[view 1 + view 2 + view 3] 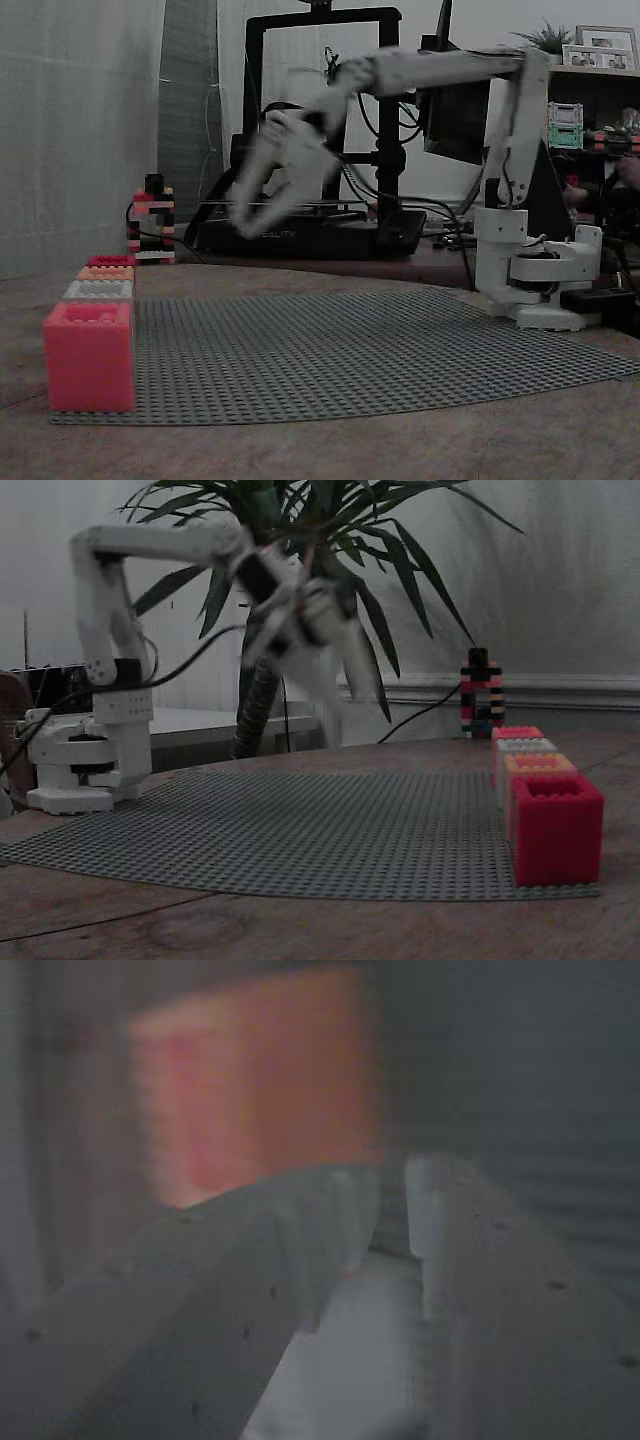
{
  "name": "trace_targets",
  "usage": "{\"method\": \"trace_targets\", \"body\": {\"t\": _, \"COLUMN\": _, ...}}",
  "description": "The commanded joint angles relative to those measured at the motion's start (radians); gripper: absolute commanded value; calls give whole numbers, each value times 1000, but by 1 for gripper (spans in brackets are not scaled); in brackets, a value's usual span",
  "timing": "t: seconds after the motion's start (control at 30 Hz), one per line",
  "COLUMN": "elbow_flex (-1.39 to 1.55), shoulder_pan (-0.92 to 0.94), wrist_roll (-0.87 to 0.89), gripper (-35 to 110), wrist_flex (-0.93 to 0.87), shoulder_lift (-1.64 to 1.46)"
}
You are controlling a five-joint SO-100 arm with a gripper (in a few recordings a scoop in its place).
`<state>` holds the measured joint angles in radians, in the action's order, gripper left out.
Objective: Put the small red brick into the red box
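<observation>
While motion blur smears it in every picture, the gripper (256,210) hangs in the air above the grey baseplate (360,350), carried by the white arm (450,68) and tilted downward. From the wrist view its two fingertips (350,1210) stand close together with a thin slit between them, yet the fixed views are too smeared to confirm this, so I cannot tell how far it is open. The small red brick does not sit in that slit.

The red box (88,355) stands well below the gripper and off to its left in a fixed view, at the near corner of the baseplate; in the other fixed view it lies below and to the gripper's right (555,825). Beyond the fingertips, up and to the left in the wrist view, a soft red-orange patch shows, too blurred to name. Behind the red box runs a row of boxes – white (98,290), orange (105,272), red (110,260).
</observation>
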<state>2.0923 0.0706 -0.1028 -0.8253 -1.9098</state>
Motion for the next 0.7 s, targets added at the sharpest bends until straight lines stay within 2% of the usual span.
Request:
{"method": "trace_targets", "body": {"t": 0.0, "elbow_flex": 301, "shoulder_pan": -25, "wrist_roll": -2, "gripper": 0, "wrist_flex": -43, "shoulder_lift": -374}}
{"method": "trace_targets", "body": {"t": 0.33, "elbow_flex": 646, "shoulder_pan": -57, "wrist_roll": 69, "gripper": 0, "wrist_flex": -359, "shoulder_lift": -973}}
{"method": "trace_targets", "body": {"t": 0.67, "elbow_flex": 759, "shoulder_pan": -74, "wrist_roll": 106, "gripper": 0, "wrist_flex": -561, "shoulder_lift": -1279}}
